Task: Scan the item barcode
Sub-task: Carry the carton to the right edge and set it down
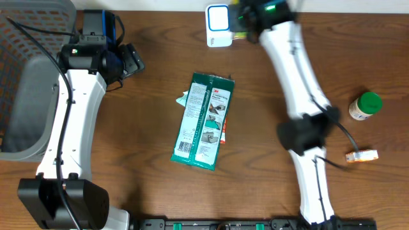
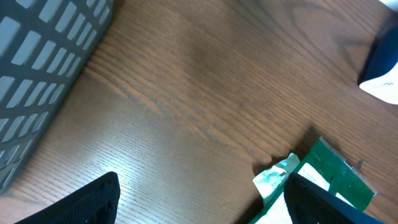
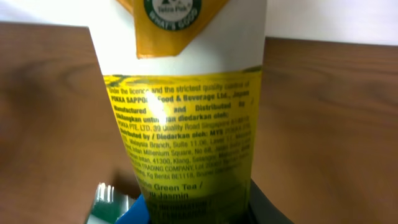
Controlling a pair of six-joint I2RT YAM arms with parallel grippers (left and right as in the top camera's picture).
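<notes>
My right claw (image 1: 250,14) holds the tea carton (image 3: 186,124) by the far scanner (image 1: 218,25) (to show its barcode); left claw (image 1: 131,61) wide.

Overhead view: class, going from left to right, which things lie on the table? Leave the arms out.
grey basket → green packet → green-capped bottle. The scanner and the small orange box overlap these sideways, so they are left out.
</notes>
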